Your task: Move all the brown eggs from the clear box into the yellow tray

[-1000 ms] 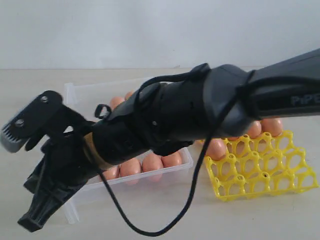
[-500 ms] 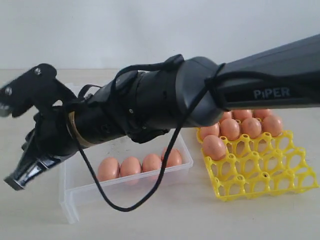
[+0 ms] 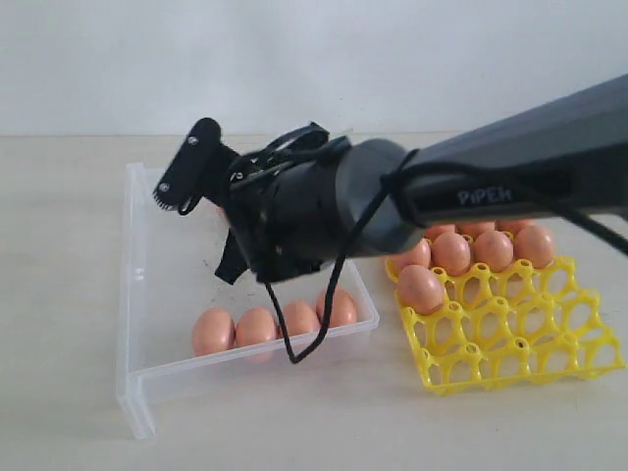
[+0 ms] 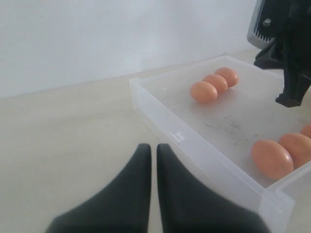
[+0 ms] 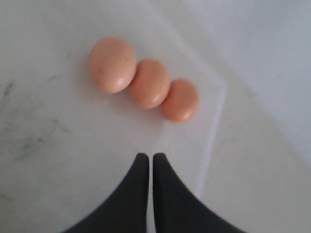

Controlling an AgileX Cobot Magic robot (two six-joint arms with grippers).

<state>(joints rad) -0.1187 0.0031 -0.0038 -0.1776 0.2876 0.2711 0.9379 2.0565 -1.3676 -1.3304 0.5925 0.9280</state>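
Eggs [image 3: 255,327] are split between the two containers. Four sit in a line against the near wall of the box [image 3: 172,255]. My right wrist view shows three more touching one another in a row by the far wall. Several already fill cells in the back part of the tray [image 3: 520,339], and its front cells are bare.

I judge this to be the reach for the next egg, with nothing carried. My right gripper [image 5: 147,156] hangs over the box floor just short of that row of three, its fingers pressed together and empty. My left gripper [image 4: 151,148] is likewise pressed together with nothing in it, over the desk [image 4: 73,126] outside the box, and takes no part.

The next move calls for spreading the right fingers wide enough to pass an egg. Then I line up on one egg and come down so a finger lands on each side. The end egg [image 5: 180,99] looks the easiest, since only one neighbour touches it. The wall is close there, though, so I would set the fingers across the row's line and close gently to keep the smooth shell from slipping or knocking the others.
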